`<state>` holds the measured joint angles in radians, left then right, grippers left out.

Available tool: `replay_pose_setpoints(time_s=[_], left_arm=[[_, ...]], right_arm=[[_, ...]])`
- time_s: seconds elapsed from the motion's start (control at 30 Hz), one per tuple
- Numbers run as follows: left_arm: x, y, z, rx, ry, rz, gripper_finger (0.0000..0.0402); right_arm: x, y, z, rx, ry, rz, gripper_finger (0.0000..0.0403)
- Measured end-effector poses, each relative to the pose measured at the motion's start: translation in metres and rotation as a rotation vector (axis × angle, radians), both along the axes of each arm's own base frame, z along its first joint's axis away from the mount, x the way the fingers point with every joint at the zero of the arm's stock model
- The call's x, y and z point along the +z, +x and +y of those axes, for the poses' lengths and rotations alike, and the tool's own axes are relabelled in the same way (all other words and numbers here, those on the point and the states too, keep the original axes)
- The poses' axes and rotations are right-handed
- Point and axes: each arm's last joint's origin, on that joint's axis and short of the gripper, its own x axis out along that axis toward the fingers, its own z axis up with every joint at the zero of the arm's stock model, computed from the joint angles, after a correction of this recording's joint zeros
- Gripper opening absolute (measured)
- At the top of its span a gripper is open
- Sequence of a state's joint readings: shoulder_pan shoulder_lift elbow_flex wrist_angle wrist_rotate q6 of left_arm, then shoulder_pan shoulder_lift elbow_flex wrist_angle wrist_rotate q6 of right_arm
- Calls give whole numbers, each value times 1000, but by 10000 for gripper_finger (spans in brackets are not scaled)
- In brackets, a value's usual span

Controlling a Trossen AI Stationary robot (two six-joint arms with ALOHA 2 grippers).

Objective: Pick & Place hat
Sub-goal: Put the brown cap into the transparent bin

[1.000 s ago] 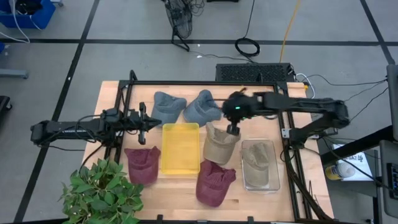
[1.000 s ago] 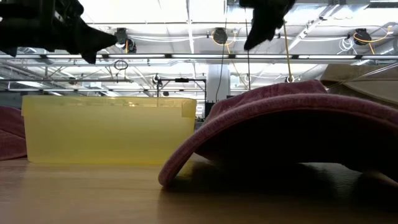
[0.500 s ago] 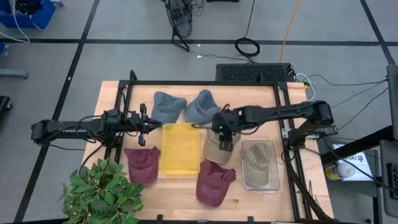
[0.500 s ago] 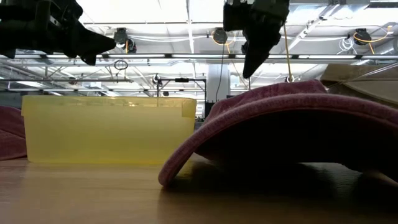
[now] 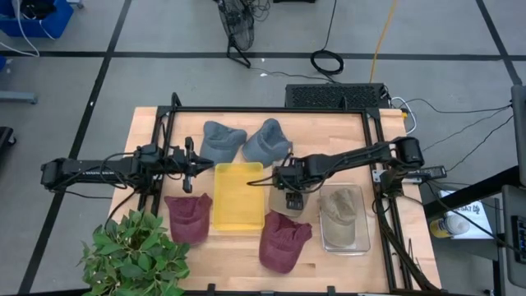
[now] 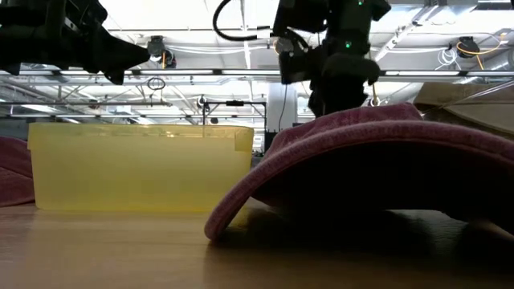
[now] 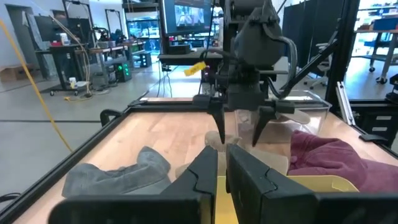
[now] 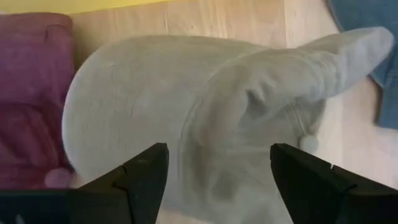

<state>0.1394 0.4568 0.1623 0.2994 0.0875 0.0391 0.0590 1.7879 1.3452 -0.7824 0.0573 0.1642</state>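
Wooden tabletop (image 5: 246, 247), framed by a black rail and standing on a grey workshop floor, is carrying several caps: two blue-grey ones at the far edge, maroon ones toward the near edge, a yellow bin (image 5: 238, 196) in the middle and a clear bin (image 5: 366, 238) with a tan cap in it at about four o'clock from the centre. Over the last second the right gripper (image 5: 289, 187) has been swinging in from about two o'clock toward the centre, dropping and spreading its fingers from closed to wide apart, so it is now hanging directly over the beige hat (image 5: 289, 202) with nothing between its fingers. That reads as the approach ending and the grasp about to begin. In the right wrist view the beige hat (image 8: 205, 118) is filling the space ahead of the two dark fingers (image 8: 146, 171), its crown lying between them and its brim pointing left toward a maroon cap. The hat is resting on the wood just beside the yellow bin, at three o'clock from it, with a maroon cap (image 5: 283, 238) at its six o'clock. The left gripper (image 5: 191, 162) is waiting at nine o'clock from the yellow bin, its fingers nearly together and empty in the left wrist view.
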Motion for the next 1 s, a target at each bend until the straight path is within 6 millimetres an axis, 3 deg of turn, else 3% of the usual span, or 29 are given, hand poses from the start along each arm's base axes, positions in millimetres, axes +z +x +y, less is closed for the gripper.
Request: replay_pose_setpoints(time_s=[0.17, 0.4, 0.53, 0.67, 0.8, 1.0], left_arm=[[0, 0, 0, -1, -4, 1, 42], [0, 0, 0, -3, -18, 1, 42], [0, 0, -1, -5, -23, 1, 42], [0, 0, -2, -13, -23, 1, 42], [0, 0, -2, -19, -19, 2, 42], [0, 0, -2, -19, -12, 5, 42]], right_arm=[[-14, 2, -7, -21, -20, 35, 258], [-18, 3, -7, -20, -20, 39, 233], [-18, 3, -7, -13, -20, 39, 180], [-18, 3, -8, 20, -32, 34, 95], [-9, 2, -12, 50, -46, 4, 13], [27, -7, -16, 41, -47, -109, 6]])
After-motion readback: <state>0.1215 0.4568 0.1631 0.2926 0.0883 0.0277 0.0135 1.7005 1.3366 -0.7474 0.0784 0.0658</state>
